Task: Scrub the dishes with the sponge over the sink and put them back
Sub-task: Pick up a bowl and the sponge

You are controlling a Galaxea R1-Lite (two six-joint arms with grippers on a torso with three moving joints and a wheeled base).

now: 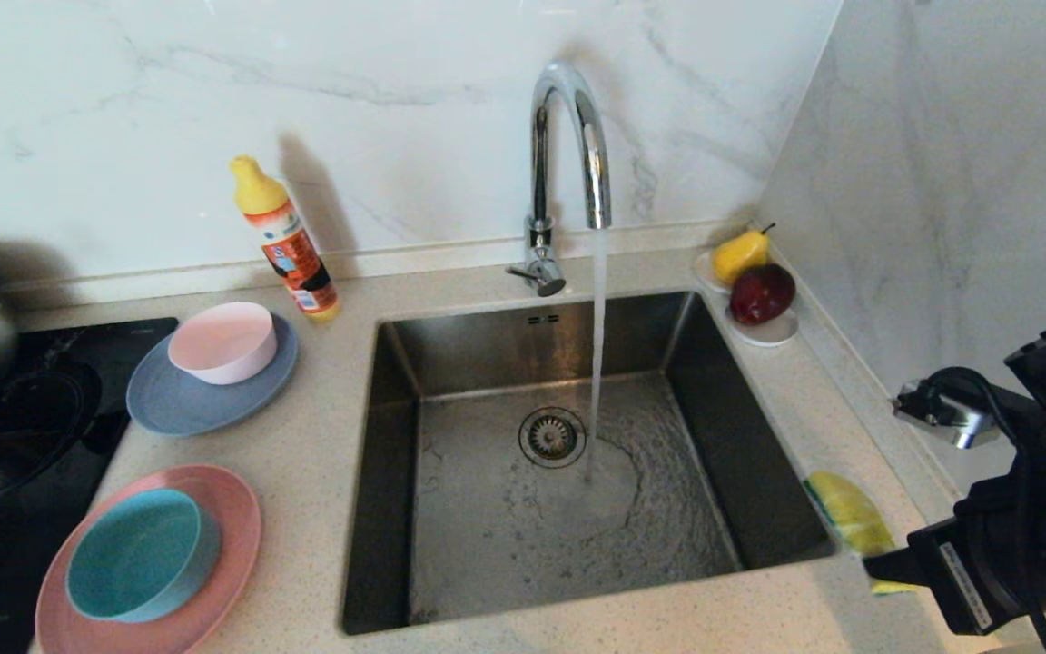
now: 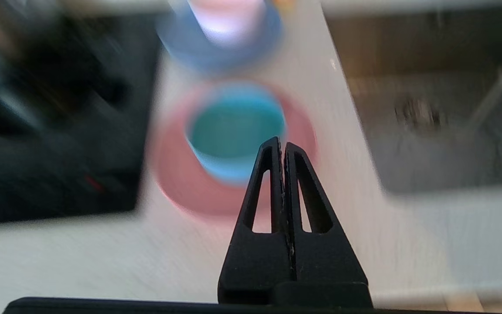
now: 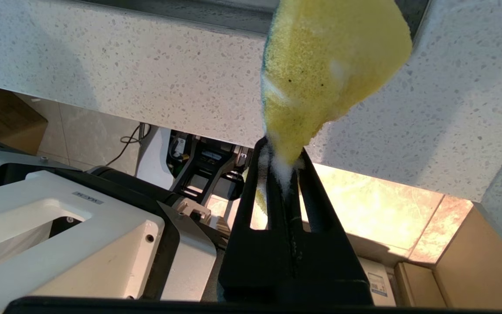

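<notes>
Your right tool (image 3: 283,168) is clamped on the sponge (image 3: 325,65) at the sink (image 1: 759,509) front right corner. Your left tool (image 2: 282,146), fingers together, hovers over the teal bowl (image 2: 233,131) on the worktop (image 2: 81,261).

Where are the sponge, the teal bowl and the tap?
sponge (image 3: 329,65), right wrist view, on its yellow face.
teal bowl (image 1: 137,554), head view, on its inside bottom.
tap (image 1: 568,100), head view, on its curved neck.

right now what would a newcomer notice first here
Water streams from the curved chrome tap into the square stainless-steel sink. At the sink's right rim, the right end effector pinches a soft yellow sponge. Left of the sink, a teal bowl sits on a salmon-pink plate.
</notes>
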